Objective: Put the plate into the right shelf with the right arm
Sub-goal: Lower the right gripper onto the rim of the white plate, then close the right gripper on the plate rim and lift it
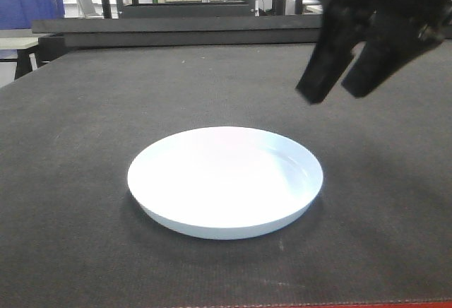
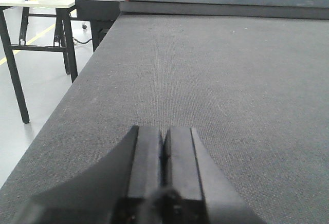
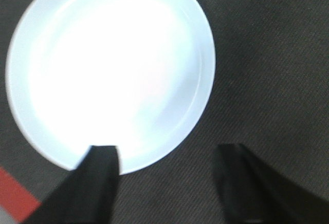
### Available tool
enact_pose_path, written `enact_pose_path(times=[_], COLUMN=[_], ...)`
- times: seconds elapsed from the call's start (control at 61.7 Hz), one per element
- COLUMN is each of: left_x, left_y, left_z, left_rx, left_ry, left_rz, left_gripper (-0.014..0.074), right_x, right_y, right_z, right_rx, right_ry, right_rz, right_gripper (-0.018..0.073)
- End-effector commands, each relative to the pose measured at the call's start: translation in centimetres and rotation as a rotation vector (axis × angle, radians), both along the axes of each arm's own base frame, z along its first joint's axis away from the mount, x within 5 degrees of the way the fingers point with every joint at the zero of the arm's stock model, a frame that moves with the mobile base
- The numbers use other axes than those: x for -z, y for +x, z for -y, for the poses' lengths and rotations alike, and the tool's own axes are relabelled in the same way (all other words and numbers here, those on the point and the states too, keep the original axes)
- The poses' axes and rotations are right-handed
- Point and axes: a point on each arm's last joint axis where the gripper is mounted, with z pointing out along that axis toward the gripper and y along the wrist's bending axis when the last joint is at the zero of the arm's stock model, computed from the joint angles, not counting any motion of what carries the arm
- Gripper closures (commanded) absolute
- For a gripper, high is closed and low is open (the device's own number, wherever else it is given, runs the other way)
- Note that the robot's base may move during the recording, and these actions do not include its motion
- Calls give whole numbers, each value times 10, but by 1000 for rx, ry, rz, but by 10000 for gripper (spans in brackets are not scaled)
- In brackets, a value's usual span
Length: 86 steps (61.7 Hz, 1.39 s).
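Jaws of the right arm [image 1: 381,18] stand wide apart and empty at the upper right of the front view, above the plate [image 1: 224,181] lying flat mid-worktop [image 1: 70,110], so grasping, lifting and shelving are not yet done, while the left arm [image 2: 163,183] has its jaws pressed together.

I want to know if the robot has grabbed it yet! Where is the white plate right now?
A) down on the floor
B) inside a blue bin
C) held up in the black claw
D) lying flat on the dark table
D: the white plate lies flat on the dark table, while the right gripper hangs open above its far right edge, holding nothing.
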Motion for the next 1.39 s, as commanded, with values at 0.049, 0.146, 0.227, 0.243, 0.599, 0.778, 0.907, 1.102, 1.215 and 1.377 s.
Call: enact_pose_path(times=[0.049,0.146,0.227,0.243,0.599,0.778,0.907,1.102,1.215,1.377], left_x=[-5,-5,-5,-5,-5,-5,-5,-5,-5,-5], left_y=[0,0,0,0,0,0,0,0,0,0], left_z=[0,0,0,0,0,0,0,0,0,0], left_rx=[-4,-4,-4,-4,-4,-4,-4,-4,-4,-4], left_ry=[-14,-14,-14,-14,-14,-14,-14,-14,-14,-14], left_rz=[83,83,83,83,83,83,83,83,83,83], left_gripper=[643,643,643,643,643,643,643,643,643,643], right_x=[-2,10,16,17,37,47,49,49,49,49], right_y=[16,21,25,26,39,43,44,43,43,43], right_z=[-6,-9,-10,-11,-15,-17,-17,-17,-17,-17], right_rx=[19,21,25,25,52,54,57,67,70,70], right_ry=[26,15,9,8,4,-5,-6,-2,-1,-1], right_rz=[69,37,26,25,26,5,2,-7,-9,-9], right_gripper=[-64,-64,-64,-64,-64,-64,-62,31,162,307])
